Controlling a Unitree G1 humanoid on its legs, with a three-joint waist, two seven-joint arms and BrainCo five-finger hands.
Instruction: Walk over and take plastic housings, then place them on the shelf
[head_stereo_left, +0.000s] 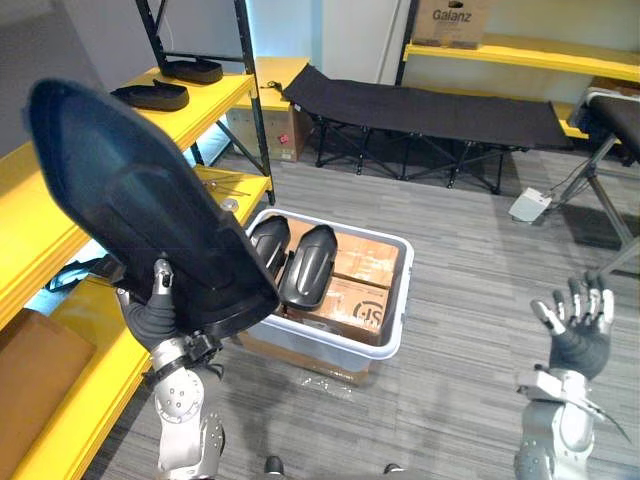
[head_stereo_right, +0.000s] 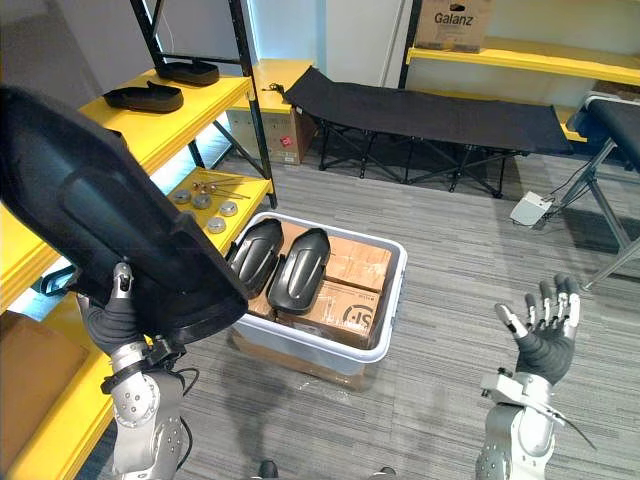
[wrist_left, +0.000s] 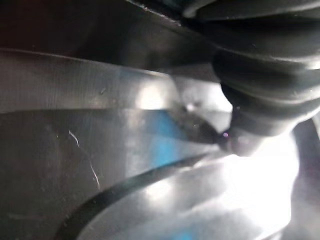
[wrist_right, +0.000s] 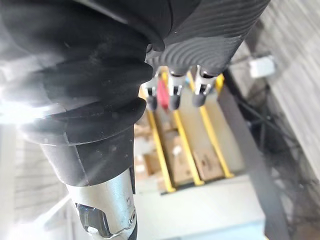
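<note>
Listing from the left: tiered yellow steel shelf unit (head_stereo_left: 30, 235), the destination. Its upper tier carries three flat black plastic housings (head_stereo_left: 150, 96), lying face-up, apparently delivered.

Left hand (head_stereo_left: 152, 315), near the shelf's front edge: thumb clamped over the lower rim of a large black moulded plastic housing (head_stereo_left: 140, 190), other fingers hidden behind it. The piece stands tilted, rounded end high and toward the shelf, an angle judged to help it clear the shelf lip at set-down.

Centre floor: white plastic tote (head_stereo_left: 403, 295), the supply, holding two further glossy black housings (head_stereo_left: 305, 265) that lean on brown cardboard cartons (head_stereo_left: 365, 262).

Behind: black folding cot (head_stereo_left: 420, 110).

Right hand (head_stereo_left: 580, 318): fingers straight and spread, empty, well apart from the tote, probably held out for balance.
</note>
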